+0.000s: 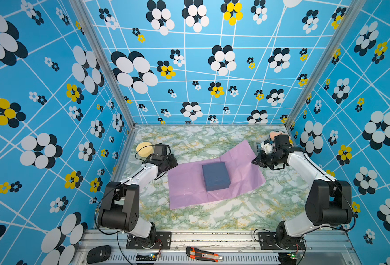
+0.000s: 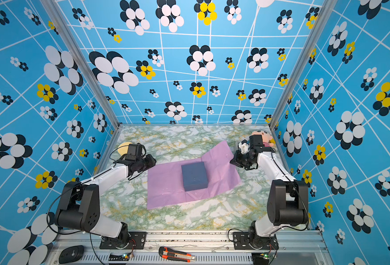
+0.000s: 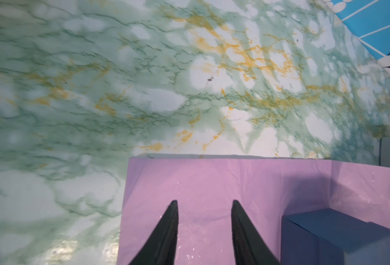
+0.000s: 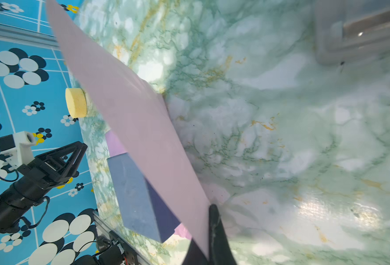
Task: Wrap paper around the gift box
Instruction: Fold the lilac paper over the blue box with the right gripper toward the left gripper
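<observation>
Found the gift box (image 1: 215, 176) sitting flat about mid-sheet on the paper (image 1: 187, 190), lilac face up, on the marbled table (image 1: 212, 215), roughly midway between the two arms in both top views. Found the right claw (image 4: 210, 213) pinched shut on the sheet's right edge, toward the far right corner, with that flap raised off the table and showing its pale pink underside in the right wrist view. Found the left claw (image 3: 205, 203) with jaws apart and nothing between them, poised over the far left corner of the sheet, near the box; could not tell whether touching the paper. Judged the paper thin, light and limp: already creased, likely to sag between grip points, to tear or crumple under a hard tug, and to slide over the glossy table. Judged best to hold it by edges and corners only, pinched shallow, and to draw it over the box slowly. Judged the box stiff, with crisp corners good for folding against, yet probably light enough to skid with the sheet if dragged; better pinned from above on the flat lid or braced at a side wall than lifted. Judged the wrapping barely begun, with no flap yet over the lid.
</observation>
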You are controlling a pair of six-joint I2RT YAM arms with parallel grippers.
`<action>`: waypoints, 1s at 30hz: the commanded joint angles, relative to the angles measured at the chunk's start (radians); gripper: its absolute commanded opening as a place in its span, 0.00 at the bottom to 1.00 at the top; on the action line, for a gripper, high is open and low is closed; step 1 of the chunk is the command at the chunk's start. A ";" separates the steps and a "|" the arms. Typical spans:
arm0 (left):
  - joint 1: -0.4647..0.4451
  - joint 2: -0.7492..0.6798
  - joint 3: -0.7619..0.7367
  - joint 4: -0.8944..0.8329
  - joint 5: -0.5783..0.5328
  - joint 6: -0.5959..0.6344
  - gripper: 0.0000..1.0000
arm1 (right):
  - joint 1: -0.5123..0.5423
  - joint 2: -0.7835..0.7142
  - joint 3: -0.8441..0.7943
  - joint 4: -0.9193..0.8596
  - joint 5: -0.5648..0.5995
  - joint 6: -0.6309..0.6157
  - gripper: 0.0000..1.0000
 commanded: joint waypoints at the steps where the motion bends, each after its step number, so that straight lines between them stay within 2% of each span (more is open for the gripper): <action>1: -0.037 -0.022 -0.007 0.066 0.106 -0.034 0.40 | 0.057 -0.052 0.030 -0.017 0.006 0.043 0.00; 6: -0.083 -0.016 -0.016 0.079 0.105 -0.043 0.41 | 0.192 -0.073 0.069 -0.002 -0.003 0.124 0.00; 13: -0.098 -0.033 -0.049 0.139 0.171 -0.078 0.42 | 0.379 -0.080 0.109 0.018 0.128 0.230 0.00; 14: -0.100 -0.038 -0.058 0.155 0.186 -0.084 0.49 | 0.404 -0.079 0.113 0.020 0.151 0.244 0.00; 19: -0.118 -0.063 -0.133 0.315 0.280 -0.161 0.67 | 0.526 -0.060 0.155 0.005 0.293 0.297 0.00; 25: -0.136 -0.095 -0.240 0.528 0.306 -0.257 0.72 | 0.653 -0.020 0.193 0.005 0.445 0.352 0.00; 30: -0.138 -0.122 -0.308 0.651 0.295 -0.308 0.76 | 0.724 0.026 0.190 0.046 0.501 0.393 0.00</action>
